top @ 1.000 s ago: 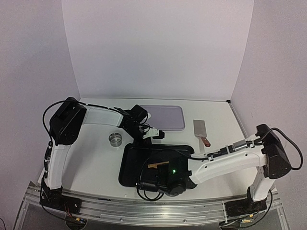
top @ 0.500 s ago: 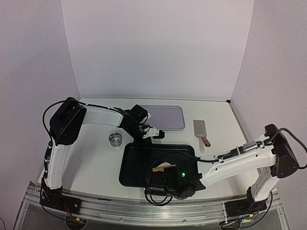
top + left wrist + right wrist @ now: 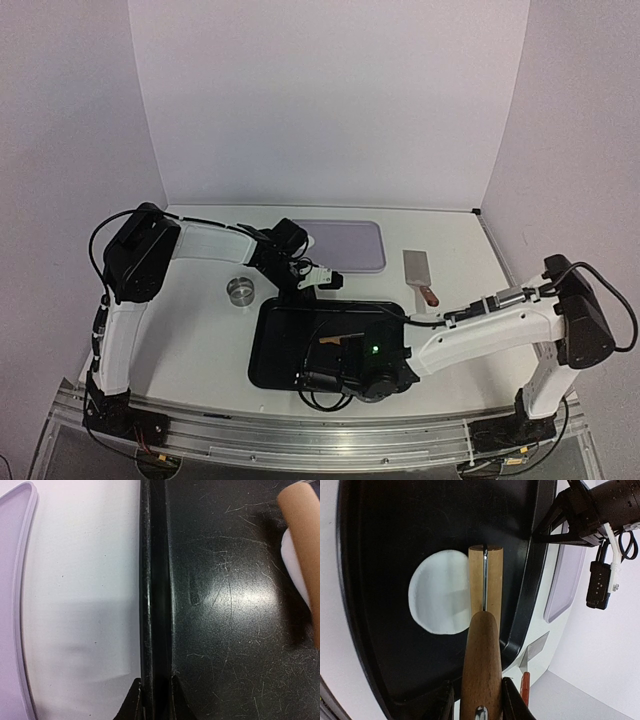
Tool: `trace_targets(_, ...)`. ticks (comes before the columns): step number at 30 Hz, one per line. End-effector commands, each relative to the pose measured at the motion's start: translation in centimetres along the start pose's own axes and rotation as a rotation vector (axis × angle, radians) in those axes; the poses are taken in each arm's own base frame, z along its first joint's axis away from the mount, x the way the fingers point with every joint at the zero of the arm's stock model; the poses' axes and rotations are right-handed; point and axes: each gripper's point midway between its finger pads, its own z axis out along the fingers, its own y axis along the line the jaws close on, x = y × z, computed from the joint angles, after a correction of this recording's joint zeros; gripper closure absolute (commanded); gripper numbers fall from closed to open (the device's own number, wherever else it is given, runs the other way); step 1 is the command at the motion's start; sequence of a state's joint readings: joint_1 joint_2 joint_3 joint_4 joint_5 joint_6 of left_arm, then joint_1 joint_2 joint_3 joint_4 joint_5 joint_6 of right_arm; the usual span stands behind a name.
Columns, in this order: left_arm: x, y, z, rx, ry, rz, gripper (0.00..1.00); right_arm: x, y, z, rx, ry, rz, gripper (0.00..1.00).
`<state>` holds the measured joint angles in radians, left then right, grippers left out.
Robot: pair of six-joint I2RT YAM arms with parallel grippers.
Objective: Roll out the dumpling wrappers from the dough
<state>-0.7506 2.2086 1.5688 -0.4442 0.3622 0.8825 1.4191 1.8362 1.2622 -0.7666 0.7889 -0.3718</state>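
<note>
Shifted slightly since before, the right tool (image 3: 479, 696) clenched the rolling pin (image 3: 481, 640), resting on the dough (image 3: 437, 600); left tool (image 3: 155, 686) gripped the tray rim (image 3: 155, 580).

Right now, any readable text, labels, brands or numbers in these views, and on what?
None readable. The scratched black plastic tray, wooden rolling pin, flat white disc of dough and pale lavender tray all look unmarked. Only sign: a lit green light on the right arm.
</note>
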Motion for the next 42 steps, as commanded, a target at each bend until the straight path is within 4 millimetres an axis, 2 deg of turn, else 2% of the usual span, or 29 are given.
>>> trace_targets(1, 2.2, 2.1, 0.5, -0.096, 0.094, 0.087, 1.00, 5.9, 4.8, -2.2, -0.171, 0.177, -0.140, 1.00)
trace_targets(3, 2.1, 2.2, 0.5, -0.098, 0.090, 0.085, 1.00, 5.7, 4.6, -2.9, -0.166, 0.173, -0.134, 1.00)
trace_targets(6, 2.1, 2.1, 0.5, -0.095, 0.091, 0.084, 1.00, 5.7, 4.6, -2.8, -0.163, 0.177, -0.145, 1.00)
trace_targets(11, 2.2, 2.1, 0.5, -0.096, 0.094, 0.086, 1.00, 5.0, 5.1, -0.2, -0.203, 0.176, -0.152, 1.00)
trace_targets(14, 2.0, 2.2, 0.3, -0.102, 0.092, 0.087, 1.00, 4.4, 4.4, 1.8, -0.212, 0.172, -0.127, 1.00)
trace_targets(17, 1.9, 2.3, 0.2, -0.106, 0.093, 0.087, 1.00, 3.2, 3.6, 2.5, -0.202, 0.153, -0.113, 1.00)
trace_targets(20, 1.8, 2.4, 0.1, -0.109, 0.092, 0.088, 1.00, 2.5, 3.5, 2.1, -0.201, 0.133, -0.080, 1.00)
trace_targets(28, 1.9, 2.4, 0.4, -0.105, 0.087, 0.087, 1.00, 4.3, 6.2, -2.8, -0.198, 0.163, -0.099, 1.00)
trace_targets(31, 2.0, 2.3, 0.5, -0.102, 0.083, 0.082, 1.00, 4.9, 6.5, -3.0, -0.204, 0.180, -0.075, 1.00)
trace_targets(34, 2.1, 2.2, 0.5, -0.099, 0.086, 0.080, 1.00, 4.8, 6.5, -1.9, -0.215, 0.183, -0.090, 1.00)
trace_targets(39, 1.9, 2.3, 0.4, -0.104, 0.085, 0.080, 1.00, 3.6, 5.0, 2.3, -0.231, 0.166, -0.053, 1.00)
trace_targets(42, 1.9, 2.4, 0.2, -0.108, 0.086, 0.080, 1.00, 3.4, 4.3, 3.6, -0.229, 0.166, -0.039, 1.00)
